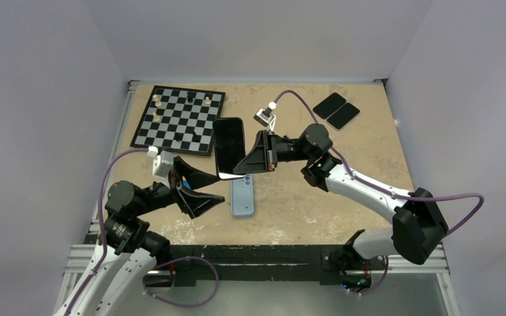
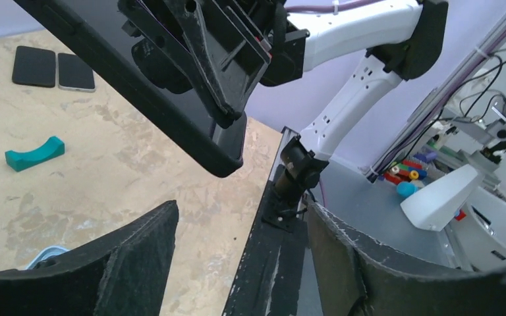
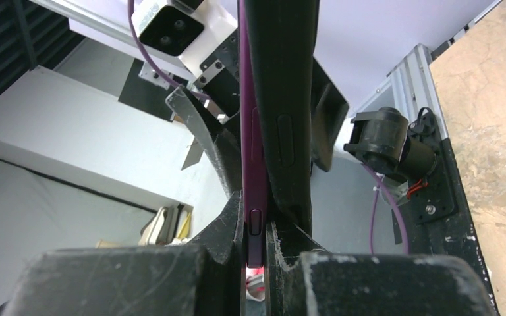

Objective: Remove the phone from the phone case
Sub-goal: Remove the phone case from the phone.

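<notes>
A tan, mottled desk [image 1: 342, 184] is bordered by a metal rail at its near edge. A chessboard [image 1: 179, 122] is laid flat at the far left corner, with a few pieces [image 1: 157, 100] stood on it. Two dark flat rectangles [image 1: 330, 103] are set side by side at the far right. A light blue slab [image 1: 242, 196] is laid near the middle. A small teal curved block [image 2: 34, 153] is seen on the desk from the left wrist.

The left gripper [image 1: 223, 189] gaped wide on its raised, bent arm; the right gripper [image 1: 242, 168] (jaws pinched tight) hung raised, its arm stretched leftward.
</notes>
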You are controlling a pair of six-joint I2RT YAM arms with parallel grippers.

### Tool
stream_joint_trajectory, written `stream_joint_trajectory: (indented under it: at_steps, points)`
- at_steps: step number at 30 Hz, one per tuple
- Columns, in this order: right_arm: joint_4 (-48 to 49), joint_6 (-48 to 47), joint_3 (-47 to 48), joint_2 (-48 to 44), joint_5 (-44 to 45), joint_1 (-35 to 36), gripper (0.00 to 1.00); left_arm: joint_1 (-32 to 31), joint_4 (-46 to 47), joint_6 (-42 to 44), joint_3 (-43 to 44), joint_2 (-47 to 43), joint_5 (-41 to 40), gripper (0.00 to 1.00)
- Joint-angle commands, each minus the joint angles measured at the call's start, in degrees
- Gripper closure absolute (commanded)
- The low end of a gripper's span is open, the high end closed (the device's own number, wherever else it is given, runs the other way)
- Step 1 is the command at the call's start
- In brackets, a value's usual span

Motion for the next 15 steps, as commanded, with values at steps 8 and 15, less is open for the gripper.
stream_joint_trajectory:
  at_steps: [8,15]
  points:
    - [0.0,-5.0,4.4,-2.0,3.6,0.1,1.00,0.1,6.8,-9.2,6.3,8.1,-5.9,0.50]
    - [-1.5,-5.6,5.0,-2.6,3.2,0.2,1.00,0.1,6.5,-5.1,6.4,9.6,-5.0,0.79]
